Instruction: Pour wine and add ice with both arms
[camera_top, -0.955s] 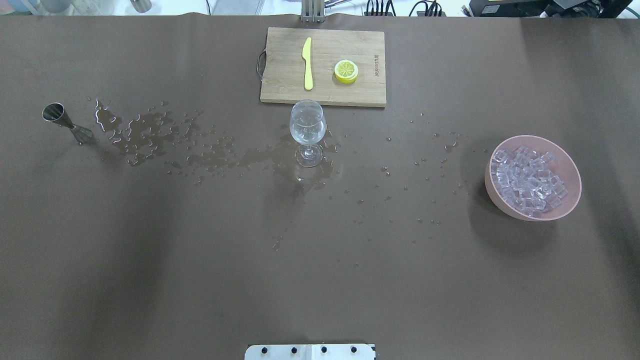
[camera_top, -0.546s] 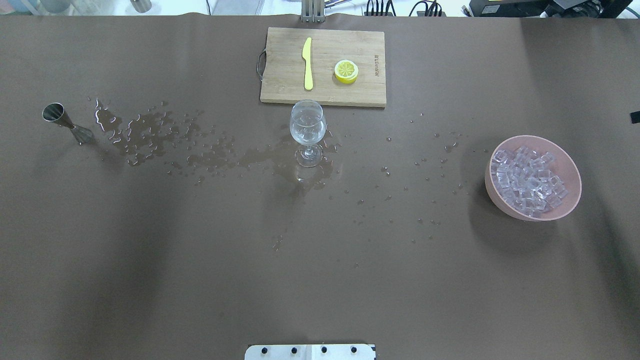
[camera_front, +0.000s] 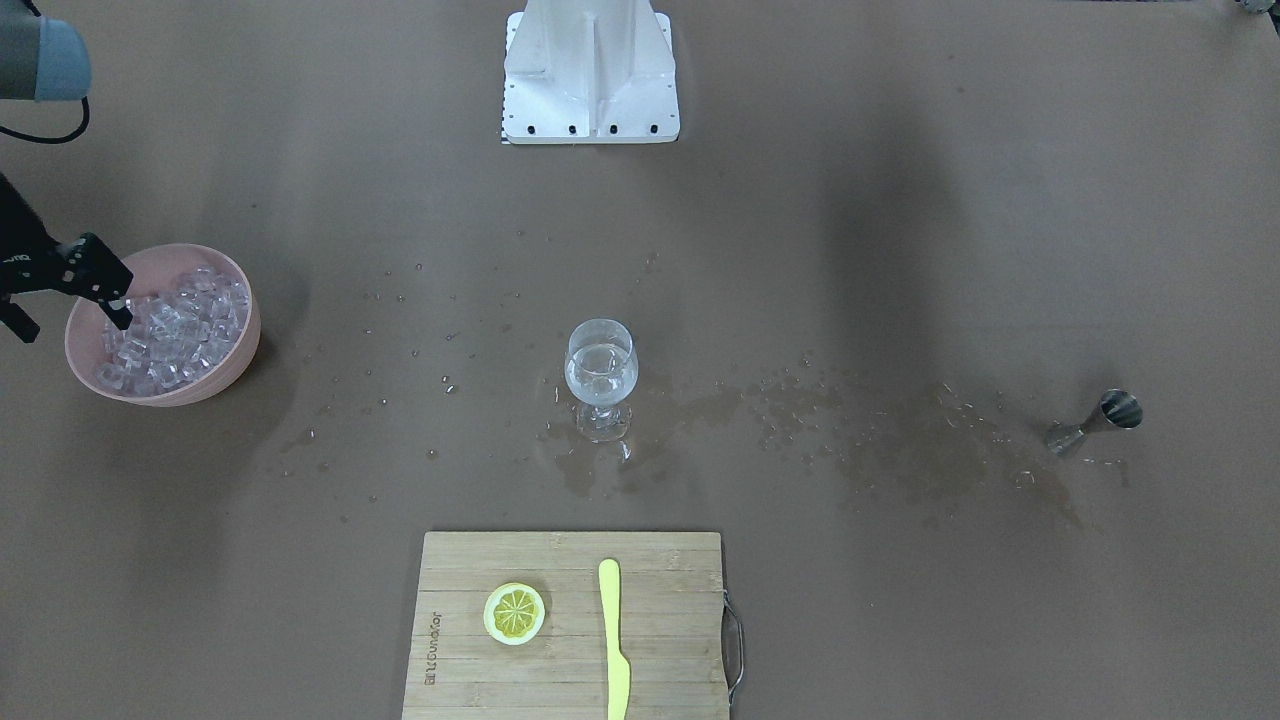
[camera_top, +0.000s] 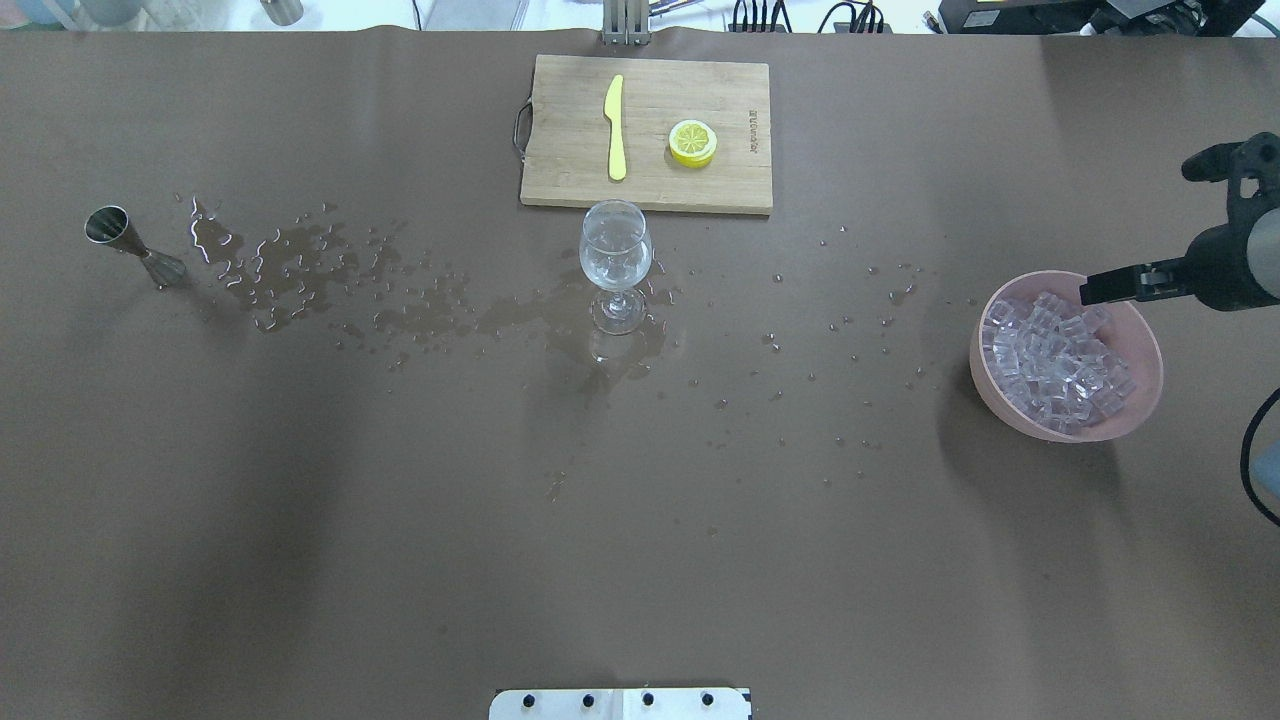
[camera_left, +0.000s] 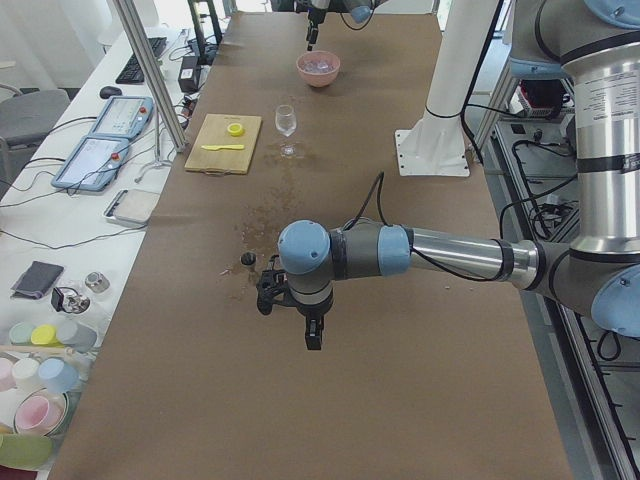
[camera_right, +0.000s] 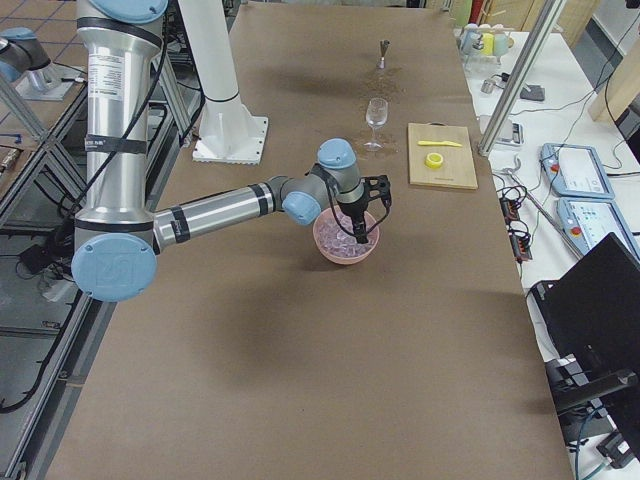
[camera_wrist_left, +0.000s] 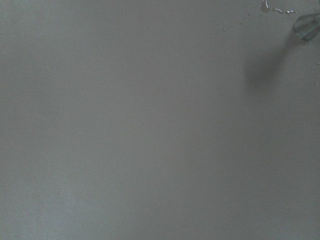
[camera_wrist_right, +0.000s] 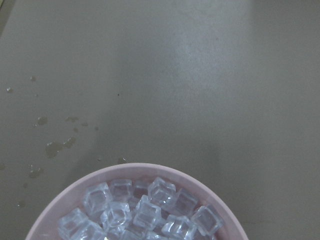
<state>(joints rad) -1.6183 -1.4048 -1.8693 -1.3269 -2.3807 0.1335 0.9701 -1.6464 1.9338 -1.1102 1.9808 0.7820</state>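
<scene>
My right claw (camera_front: 72, 318) hung at the left edge of the front picture, fingers (camera_front: 100, 280) apart over the pink bowl (camera_front: 250, 335). My left claw (camera_left: 300, 315) showed only from the side, so I could not tell if it was apart. The ice (camera_front: 185, 320) sat heaped in that bowl. I thought the cubes were hard and slippery, best pinched one at a time by flat sides. The wine (camera_front: 600, 385) glass was in the middle.

The overhead view's right edge cuts off the right arm (camera_top: 1265, 250). The left gripper (camera_left: 288, 328) shows only in the left side view; whether its jaws are open can't be told. The right wrist view's lower edge crops the bowl (camera_wrist_right: 145, 167).
</scene>
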